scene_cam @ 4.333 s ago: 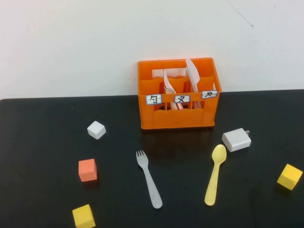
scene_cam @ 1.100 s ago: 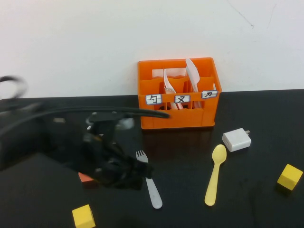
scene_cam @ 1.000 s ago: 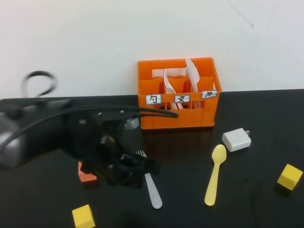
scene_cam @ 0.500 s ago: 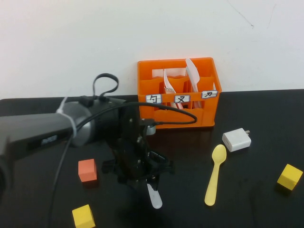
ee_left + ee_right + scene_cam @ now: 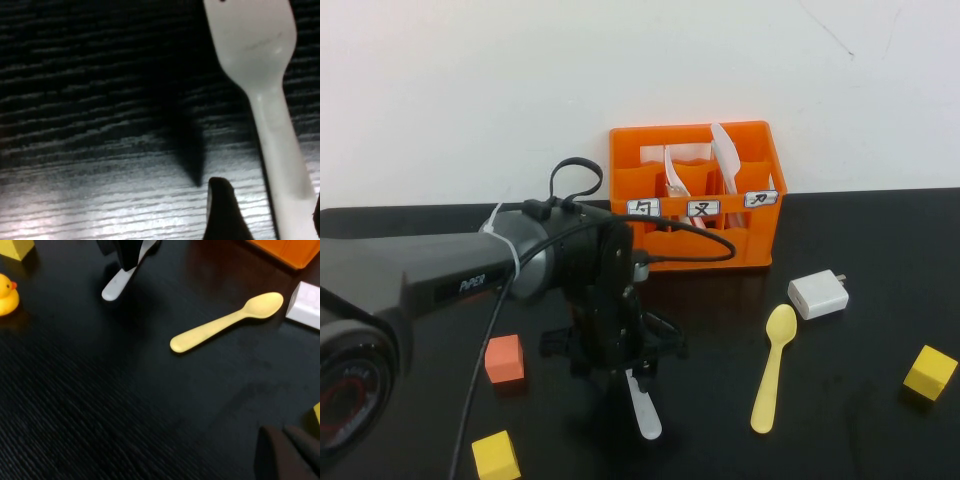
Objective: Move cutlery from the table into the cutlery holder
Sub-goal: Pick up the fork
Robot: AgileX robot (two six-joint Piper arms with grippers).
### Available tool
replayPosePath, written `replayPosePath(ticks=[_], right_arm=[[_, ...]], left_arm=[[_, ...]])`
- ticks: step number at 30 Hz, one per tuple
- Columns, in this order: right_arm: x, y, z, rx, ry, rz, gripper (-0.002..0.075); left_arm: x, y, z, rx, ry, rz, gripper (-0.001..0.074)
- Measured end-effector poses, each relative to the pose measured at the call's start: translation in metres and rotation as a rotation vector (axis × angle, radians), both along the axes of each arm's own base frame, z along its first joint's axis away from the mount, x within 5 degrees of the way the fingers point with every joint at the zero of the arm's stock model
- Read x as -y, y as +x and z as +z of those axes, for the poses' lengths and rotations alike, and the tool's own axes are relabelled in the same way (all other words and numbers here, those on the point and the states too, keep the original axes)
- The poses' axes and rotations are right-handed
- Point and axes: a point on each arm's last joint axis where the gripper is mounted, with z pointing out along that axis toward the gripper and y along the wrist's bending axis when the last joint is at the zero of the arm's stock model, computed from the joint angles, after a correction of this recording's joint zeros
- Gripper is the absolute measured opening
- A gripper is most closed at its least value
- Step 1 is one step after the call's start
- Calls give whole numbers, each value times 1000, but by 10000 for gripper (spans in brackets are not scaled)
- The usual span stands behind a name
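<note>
The whitish-grey fork (image 5: 645, 414) lies on the black table (image 5: 860, 440) in front of the orange cutlery holder (image 5: 695, 200); only its handle end shows below my left arm. My left gripper (image 5: 624, 368) is down over the fork and open. In the left wrist view the fork (image 5: 260, 75) lies between the fingers (image 5: 220, 212), with a gap beside the handle. The pale yellow spoon (image 5: 772, 368) lies to the right, also in the right wrist view (image 5: 225, 322). My right gripper (image 5: 287, 455) hovers shut and empty above the table, out of the high view.
A white charger block (image 5: 817, 294) sits by the spoon's bowl. A red-orange cube (image 5: 504, 358) and yellow cubes (image 5: 496, 456) (image 5: 929, 371) lie around. White flat-bladed utensils (image 5: 725, 150) stand in the holder. A yellow duck (image 5: 7, 292) shows in the right wrist view.
My left arm has swung in from the left, moved right over the fork and come down onto it. The fork and spoon have not moved.
</note>
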Motion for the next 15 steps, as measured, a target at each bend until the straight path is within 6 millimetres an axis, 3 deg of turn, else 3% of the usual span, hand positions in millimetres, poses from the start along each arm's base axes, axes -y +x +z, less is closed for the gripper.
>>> replayPosePath(ticks=[6, 15], right_arm=[[0, 0, 0, 0, 2, 0, -2], [0, 0, 0, 0, 2, 0, -2]], left_arm=[[10, -3, 0, 17, 6, 30, 351], [8, 0, 0, 63, 41, 81, 353]])
